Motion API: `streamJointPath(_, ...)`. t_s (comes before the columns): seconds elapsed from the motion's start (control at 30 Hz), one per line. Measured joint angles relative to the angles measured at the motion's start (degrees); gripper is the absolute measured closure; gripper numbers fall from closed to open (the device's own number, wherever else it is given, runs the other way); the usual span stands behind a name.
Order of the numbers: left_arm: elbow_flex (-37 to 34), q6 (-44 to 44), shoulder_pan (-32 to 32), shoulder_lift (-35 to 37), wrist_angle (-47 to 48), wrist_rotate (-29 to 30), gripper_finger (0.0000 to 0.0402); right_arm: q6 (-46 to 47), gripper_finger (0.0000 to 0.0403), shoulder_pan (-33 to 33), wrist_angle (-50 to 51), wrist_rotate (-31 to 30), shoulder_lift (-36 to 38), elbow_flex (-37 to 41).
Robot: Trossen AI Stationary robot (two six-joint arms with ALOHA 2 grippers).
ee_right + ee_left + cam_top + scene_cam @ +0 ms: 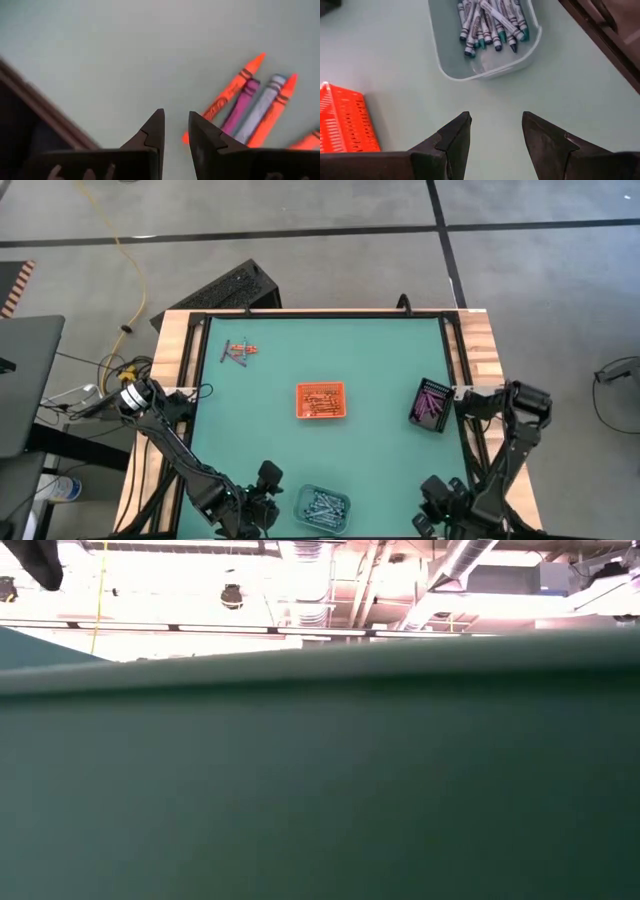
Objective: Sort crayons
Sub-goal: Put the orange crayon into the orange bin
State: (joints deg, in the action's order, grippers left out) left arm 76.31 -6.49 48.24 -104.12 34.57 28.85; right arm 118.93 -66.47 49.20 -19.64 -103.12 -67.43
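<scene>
Left gripper (496, 116) gaped wide, right gripper (175, 112) narrow, both empty; trays (299, 402) already held most crayons (490, 22), but a few lay unsorted.

Print on the crayons' (490, 22) paper wrappers is too small to read.
</scene>
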Motion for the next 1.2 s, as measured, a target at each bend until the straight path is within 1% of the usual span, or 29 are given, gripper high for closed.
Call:
streamJointPath(0.1, 0.0, 0.86, -0.32, 0.0, 0.07, 0.41, 0.0233, -0.36, 0.0321, 1.27, -0.35, 0.7, -1.14, 0.45)
streamJointPath(0.17, 0.0, 0.88, -0.63, 0.0, 0.12, 0.42, 0.0233, -1.65, 0.0321, 2.31, 0.37, 2.89, -1.28, 0.49)
streamJointPath(0.27, 0.0, 0.88, -0.83, 0.0, 0.27, 0.28, 0.0233, -2.15, 0.0321, 3.42, 1.76, 4.41, -1.28, 0.49)
streamJointPath(0.57, 0.0, 0.82, -0.74, 0.0, 0.42, -0.04, 0.0233, 0.21, 0.0321, 2.69, 3.68, 9.77, -1.21, 0.49)
streamJointPath(0.9, 0.0, 0.64, -0.76, 0.0, 0.17, -0.01, 0.0233, 1.07, 0.0321, 2.36, 3.27, 9.48, -1.21, 0.5)
streamJointPath(1.2, 0.0, 0.65, -0.76, 0.0, 0.17, 0.01, 0.0233, 1.09, 0.0321, 2.51, -2.49, 9.47, -1.19, 4.17)
